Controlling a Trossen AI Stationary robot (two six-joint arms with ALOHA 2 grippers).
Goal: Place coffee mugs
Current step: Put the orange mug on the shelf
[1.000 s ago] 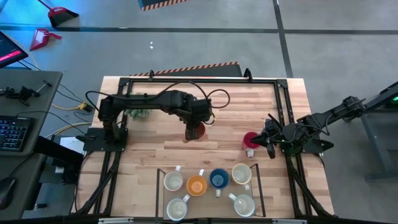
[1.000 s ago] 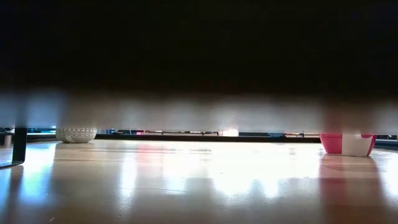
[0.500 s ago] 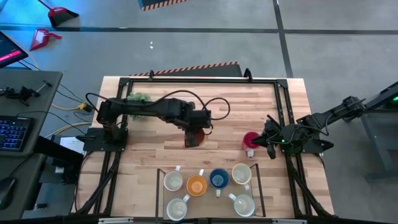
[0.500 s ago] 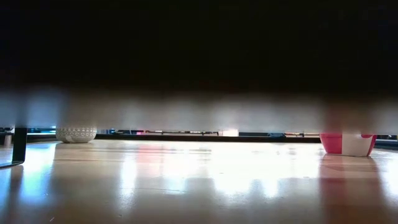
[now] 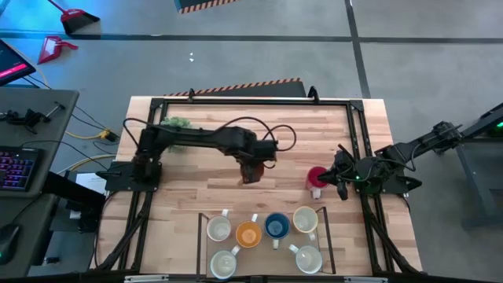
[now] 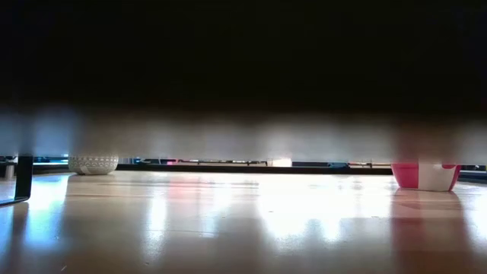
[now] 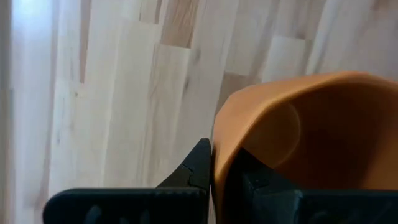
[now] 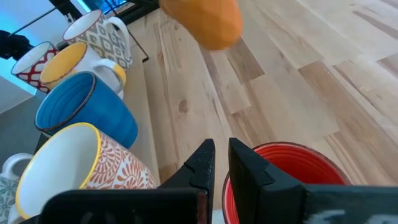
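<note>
Gripping: left gripper [image 7: 211, 163] pinches orange mug [image 7: 311, 140] rim, wall btwn jaws, above table [image 5: 196, 189]. Right gripper [image 8: 221, 163] clamps red mug [image 8: 292, 180] rim.

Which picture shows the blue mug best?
The right wrist view: the blue mug appears big, side and rim both visible, between patterned mugs. The high view shows only its small round top among the grouped mugs. The low and left wrist views don't show it.

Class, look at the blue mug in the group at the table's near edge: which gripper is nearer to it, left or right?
Right. The right gripper, shut on the red mug's rim, sits just beyond the blue mug. The left gripper, holding an orange mug, is slightly farther away.
</note>
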